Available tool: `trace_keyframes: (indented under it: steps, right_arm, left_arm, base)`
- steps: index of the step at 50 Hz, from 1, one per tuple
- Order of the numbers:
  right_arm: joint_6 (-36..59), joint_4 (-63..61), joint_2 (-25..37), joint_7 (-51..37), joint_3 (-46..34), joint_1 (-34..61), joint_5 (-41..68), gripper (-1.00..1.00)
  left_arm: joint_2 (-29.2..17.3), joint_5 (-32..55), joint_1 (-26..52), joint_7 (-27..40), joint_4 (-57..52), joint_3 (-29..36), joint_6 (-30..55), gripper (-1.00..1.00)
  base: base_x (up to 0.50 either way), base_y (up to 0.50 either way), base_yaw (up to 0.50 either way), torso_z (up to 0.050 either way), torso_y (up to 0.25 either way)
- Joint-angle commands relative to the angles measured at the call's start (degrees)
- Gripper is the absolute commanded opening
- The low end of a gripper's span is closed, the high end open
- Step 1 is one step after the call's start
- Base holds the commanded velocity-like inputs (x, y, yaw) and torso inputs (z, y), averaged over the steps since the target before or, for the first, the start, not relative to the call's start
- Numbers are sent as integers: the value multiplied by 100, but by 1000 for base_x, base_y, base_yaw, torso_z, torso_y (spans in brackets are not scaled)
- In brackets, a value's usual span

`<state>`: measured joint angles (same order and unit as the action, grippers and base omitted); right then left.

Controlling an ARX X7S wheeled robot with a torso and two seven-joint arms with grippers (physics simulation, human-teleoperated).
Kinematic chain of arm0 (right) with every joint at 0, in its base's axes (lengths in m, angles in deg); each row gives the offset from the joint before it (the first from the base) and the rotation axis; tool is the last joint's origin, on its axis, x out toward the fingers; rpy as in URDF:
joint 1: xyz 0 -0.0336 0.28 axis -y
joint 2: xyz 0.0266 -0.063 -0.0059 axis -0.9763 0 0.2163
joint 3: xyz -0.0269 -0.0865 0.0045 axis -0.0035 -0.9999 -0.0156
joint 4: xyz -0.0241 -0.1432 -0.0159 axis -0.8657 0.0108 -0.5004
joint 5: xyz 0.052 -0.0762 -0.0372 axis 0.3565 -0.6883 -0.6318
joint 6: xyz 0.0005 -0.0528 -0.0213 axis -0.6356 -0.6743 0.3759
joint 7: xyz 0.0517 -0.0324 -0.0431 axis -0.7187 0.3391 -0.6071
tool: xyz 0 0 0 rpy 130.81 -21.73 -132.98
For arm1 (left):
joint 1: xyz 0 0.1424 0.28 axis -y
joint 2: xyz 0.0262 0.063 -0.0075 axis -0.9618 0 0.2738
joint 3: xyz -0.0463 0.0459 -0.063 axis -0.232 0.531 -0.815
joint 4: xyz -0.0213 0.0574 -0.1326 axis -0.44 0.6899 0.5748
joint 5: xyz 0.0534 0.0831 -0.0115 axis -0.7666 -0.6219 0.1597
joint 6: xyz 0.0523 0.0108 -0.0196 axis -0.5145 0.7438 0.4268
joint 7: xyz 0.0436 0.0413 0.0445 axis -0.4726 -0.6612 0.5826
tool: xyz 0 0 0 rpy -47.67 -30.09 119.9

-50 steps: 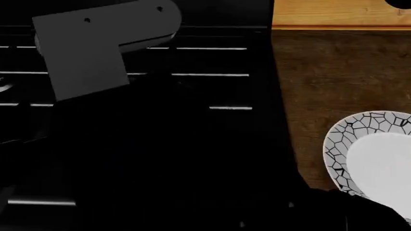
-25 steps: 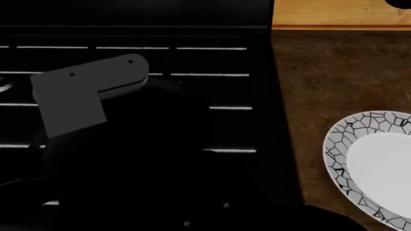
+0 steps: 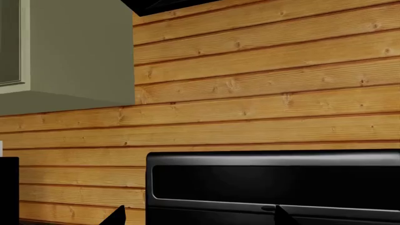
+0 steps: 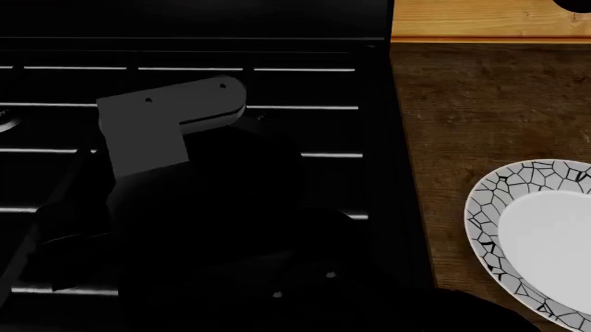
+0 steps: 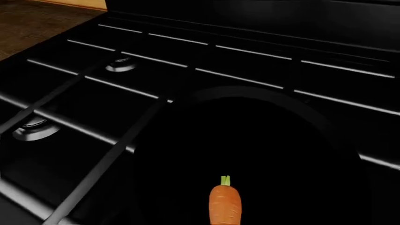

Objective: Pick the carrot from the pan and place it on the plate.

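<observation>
The small orange carrot (image 5: pixel 225 205) lies inside the round black pan (image 5: pixel 269 131), its green stem tip pointing away from the right wrist camera. The carrot sits at the very edge of the right wrist view, and my right gripper's fingers cannot be made out against the black pan. In the head view a grey arm link (image 4: pixel 157 128) hangs over the dark stove and hides the pan and carrot. The white plate (image 4: pixel 488 207) with the cracked-mosaic rim rests on the wooden counter at the right. My left gripper (image 3: pixel 200 216) is open and empty, facing the wall.
Black stove grates (image 5: pixel 93 79) and burner caps (image 5: pixel 122 64) surround the pan. A brown wooden counter (image 4: pixel 480 111) lies right of the stove. The left wrist view shows a plank wall (image 3: pixel 262 93), a pale cabinet (image 3: pixel 75 47) and a black panel (image 3: pixel 275 183).
The grey arm link dropped from the stove's far left toward me, then shifted slightly right and back up. The plate has stayed put.
</observation>
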<state>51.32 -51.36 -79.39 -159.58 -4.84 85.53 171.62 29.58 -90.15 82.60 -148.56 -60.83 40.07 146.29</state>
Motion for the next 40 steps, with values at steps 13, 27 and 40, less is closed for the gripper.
trace_keyframes:
  steps: [13,27,40]
  right_arm:
    - [-56,330,62,264,-130,-103,-99,100]
    - [-92,560,68,466,-213,-105,-243,100]
    - [-108,659,58,537,-286,-137,-268,100]
  left_arm:
    - [-14,116,-86,110,-50,-46,-37,100]
    - [-24,388,-171,364,-74,-48,-57,100]
    - [-31,504,-221,476,-113,-59,-63,100]
  base:
    - [0,0,0,0,0]
    - [0,0,0,0,0]
    - [0,0,0,0,0]
